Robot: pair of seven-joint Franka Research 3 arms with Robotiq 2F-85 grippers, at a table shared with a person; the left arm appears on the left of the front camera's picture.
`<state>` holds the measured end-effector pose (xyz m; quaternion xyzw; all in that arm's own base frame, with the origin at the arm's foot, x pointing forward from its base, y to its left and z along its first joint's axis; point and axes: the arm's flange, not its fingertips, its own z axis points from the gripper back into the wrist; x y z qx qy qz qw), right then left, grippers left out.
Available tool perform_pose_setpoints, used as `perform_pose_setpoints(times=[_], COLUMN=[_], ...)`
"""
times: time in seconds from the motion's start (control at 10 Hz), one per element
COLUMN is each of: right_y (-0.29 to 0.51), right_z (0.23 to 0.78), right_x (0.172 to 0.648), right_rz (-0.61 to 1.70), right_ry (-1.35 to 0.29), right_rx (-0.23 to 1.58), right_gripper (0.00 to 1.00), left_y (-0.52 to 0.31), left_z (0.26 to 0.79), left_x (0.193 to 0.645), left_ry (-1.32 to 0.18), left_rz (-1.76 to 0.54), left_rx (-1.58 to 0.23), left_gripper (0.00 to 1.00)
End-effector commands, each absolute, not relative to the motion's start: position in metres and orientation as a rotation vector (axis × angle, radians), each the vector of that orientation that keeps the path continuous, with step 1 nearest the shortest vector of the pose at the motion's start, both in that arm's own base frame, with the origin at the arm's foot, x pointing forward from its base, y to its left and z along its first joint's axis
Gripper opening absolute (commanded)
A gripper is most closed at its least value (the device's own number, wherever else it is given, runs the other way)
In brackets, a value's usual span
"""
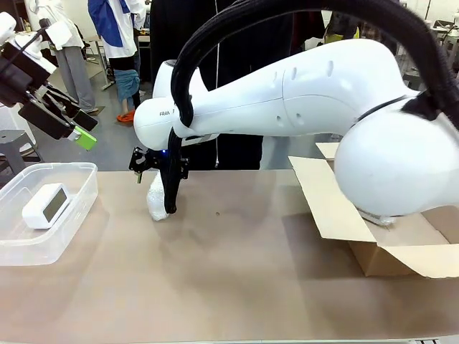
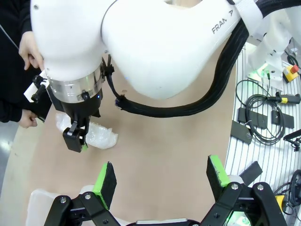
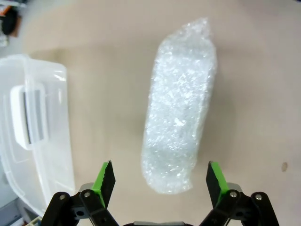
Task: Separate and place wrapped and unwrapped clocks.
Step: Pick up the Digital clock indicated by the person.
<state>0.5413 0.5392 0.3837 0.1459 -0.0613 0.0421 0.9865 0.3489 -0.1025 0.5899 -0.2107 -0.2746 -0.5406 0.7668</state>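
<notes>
Table [image 1: 244,279]: wide, matte tan top, smooth, faint speckling.

Right arm [image 1: 301,93]: glossy white rounded shell, thick black ribbed cable looped over it, reaching across the middle to the table's left half. Left wrist view shows its metal wrist ring and black fingers from above.

Cardboard box [image 1: 387,244]: brown, flaps splayed open, at the table's right side, partly behind the arm's base.

Clear plastic bin [image 1: 79,197]: translucent, rounded corners, at the table's left edge. Inside lies the bare clock [image 1: 46,206], white rounded rectangle with dark grey-green screen, face up. Right wrist view catches it [image 3: 29,117] through the bin wall, blurred.

Wrapped clock [image 3: 181,125]: oblong bundle in crinkled white bubble wrap, lying on the table just beside the bin. Right wrist view gives the full length and the shiny bubble texture; front view shows only a lump [image 1: 156,204] partly behind the fingers.

Right gripper [image 3: 160,181]: jaws wide apart, green pads still above the bundle, not yet around it.

Left gripper [image 1: 72,125]: raised above the bin, jaws spread wide, nothing between the pads. Its own view looks down on the right arm.

Person's hand [image 2: 31,51]: at the far table edge, against a black sleeve.
</notes>
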Motion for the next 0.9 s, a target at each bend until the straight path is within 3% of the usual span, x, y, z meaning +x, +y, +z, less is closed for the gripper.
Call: perform_pose_setpoints(times=[0.0,0.8], right_y=[0.557,0.576], right_z=[0.387,0.35], right_x=[0.557,0.569], right_rz=[0.08,0.111], right_ry=[-0.121,-0.068], right_rx=[0.212,0.175], right_gripper=[1.0,1.0], left_y=[-0.103,-0.103], left_z=[0.592,0.592], left_x=[0.349,0.349], left_ry=[-0.594,-0.594], left_rz=[-1.166,-1.166], left_rx=[-0.472,-0.472], left_gripper=[1.0,1.0])
